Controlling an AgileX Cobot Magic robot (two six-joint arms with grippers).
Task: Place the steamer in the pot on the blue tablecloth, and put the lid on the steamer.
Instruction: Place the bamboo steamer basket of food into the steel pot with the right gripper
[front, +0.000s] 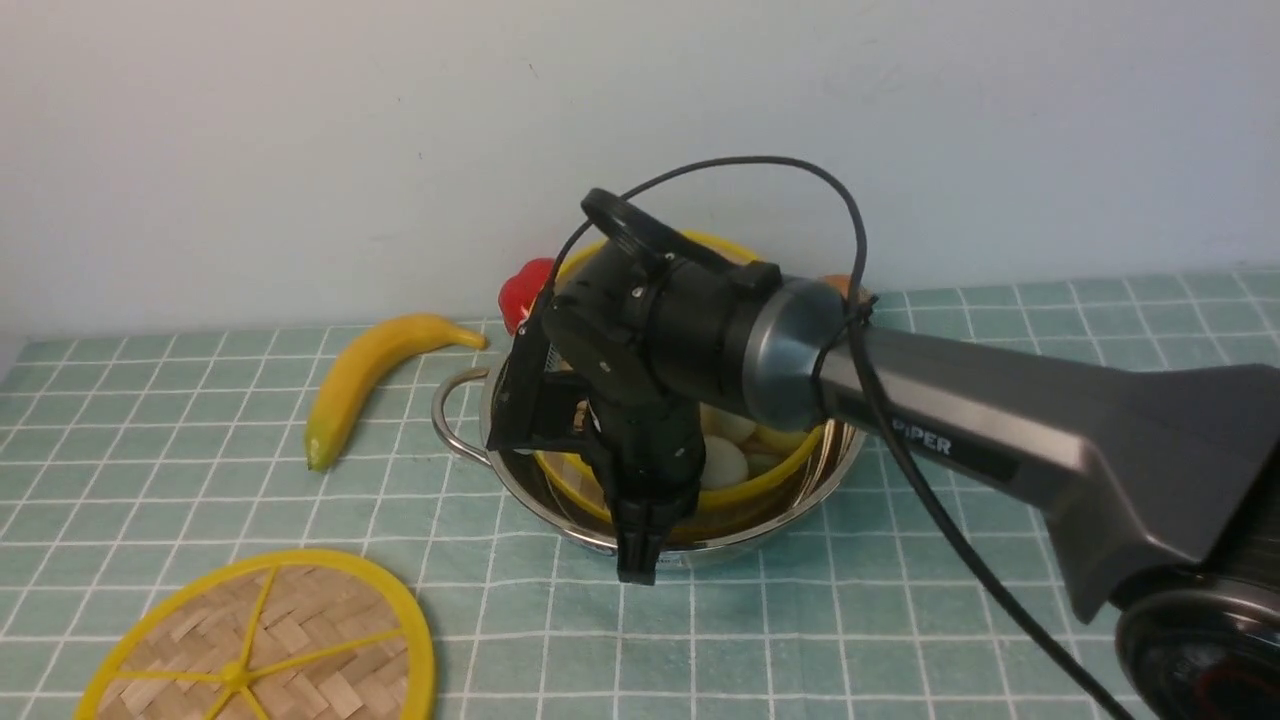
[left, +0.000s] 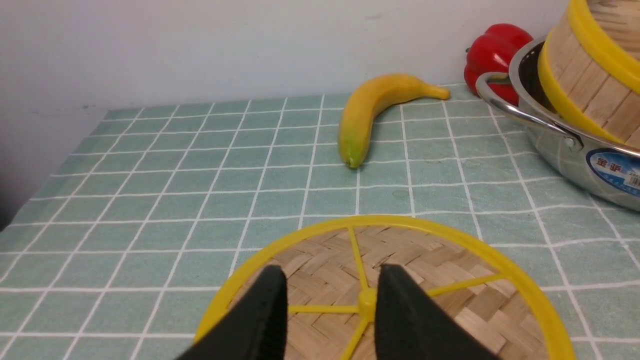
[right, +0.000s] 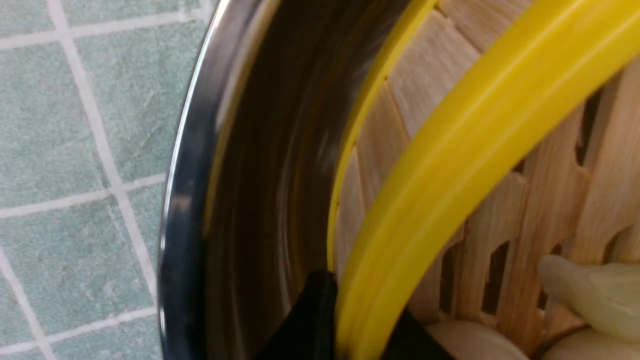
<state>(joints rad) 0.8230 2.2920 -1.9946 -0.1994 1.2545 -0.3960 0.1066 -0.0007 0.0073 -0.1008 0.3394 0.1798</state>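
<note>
The right gripper (right: 357, 320) pinches the yellow rim of the steamer (right: 450, 150), which sits tilted inside the pot (front: 740, 542) on the blue tablecloth (front: 900, 620), while the left gripper (left: 332, 280), its 2 jaws parted and empty, hangs over the lid (left: 425, 270) lying flat on the cloth.

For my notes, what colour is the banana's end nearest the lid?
Green, fading to yellow. The banana shows best in the left wrist view.
</note>
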